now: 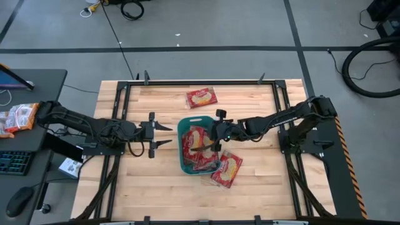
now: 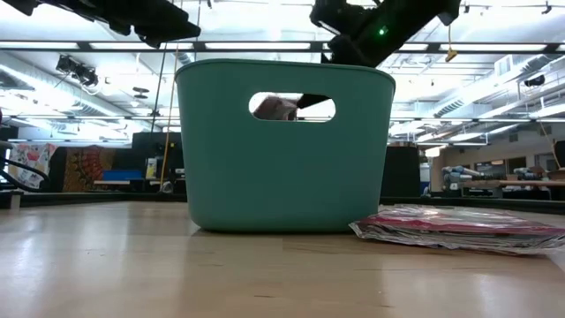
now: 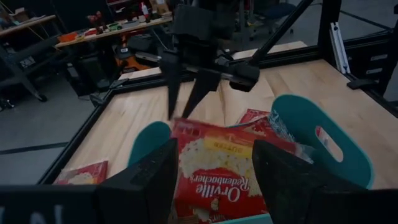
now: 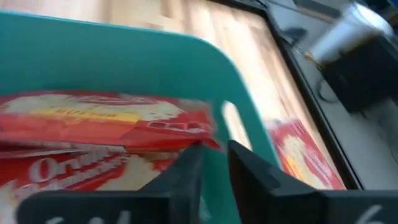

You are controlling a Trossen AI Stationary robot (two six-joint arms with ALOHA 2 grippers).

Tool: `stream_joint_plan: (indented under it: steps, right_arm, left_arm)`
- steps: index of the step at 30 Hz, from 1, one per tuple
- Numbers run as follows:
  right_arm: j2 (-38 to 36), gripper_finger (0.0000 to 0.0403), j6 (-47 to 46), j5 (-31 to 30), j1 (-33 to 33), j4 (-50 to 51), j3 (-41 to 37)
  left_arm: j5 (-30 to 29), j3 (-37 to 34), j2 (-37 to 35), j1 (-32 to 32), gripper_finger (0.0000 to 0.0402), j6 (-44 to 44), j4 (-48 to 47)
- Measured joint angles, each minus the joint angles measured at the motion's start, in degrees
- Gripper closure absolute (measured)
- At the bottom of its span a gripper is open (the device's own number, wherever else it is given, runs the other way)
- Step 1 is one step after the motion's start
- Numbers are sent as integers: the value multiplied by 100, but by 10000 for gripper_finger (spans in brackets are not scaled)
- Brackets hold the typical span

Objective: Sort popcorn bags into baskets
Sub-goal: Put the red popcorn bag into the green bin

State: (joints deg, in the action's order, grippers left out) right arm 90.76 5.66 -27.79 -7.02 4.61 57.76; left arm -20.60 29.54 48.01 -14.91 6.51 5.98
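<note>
Nearest the table's front edge, a popcorn bag (image 1: 227,169) lies flat on the wood, touching the teal basket (image 1: 182,149) at its right front corner. Inside the basket, several more bags (image 1: 199,141) are stacked. Over them, the right gripper (image 1: 212,144) reaches in, its jaws slightly parted beside the top bag's edge, gripping nothing. Left of the basket, the left gripper (image 1: 164,135) hovers with jaws spread and empty. Farther back, one bag (image 1: 201,97) rests alone near the table's rear edge.
</note>
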Motion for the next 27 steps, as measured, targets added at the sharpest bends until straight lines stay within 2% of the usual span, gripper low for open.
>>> stream_joint_plan:
  steps: [4, 10, 18, 27]
  right_arm:
    - [-43, 283, -850, -612, 151, 522, 0]
    - [-186, 266, -1022, -481, -3, 1066, 2]
    - [-513, 267, -1299, 676, -467, 1884, 4]
    - [-584, 267, -2803, 1417, -1047, 3678, 4]
  left_arm:
    - [1, 0, 2, -1, 194, -1, -4]
    - [0, 0, 2, 2, 194, 8, -33]
    - [0, 2, 2, 1, 193, 6, -44]
    - [1, 2, 2, 0, 193, -7, -31]
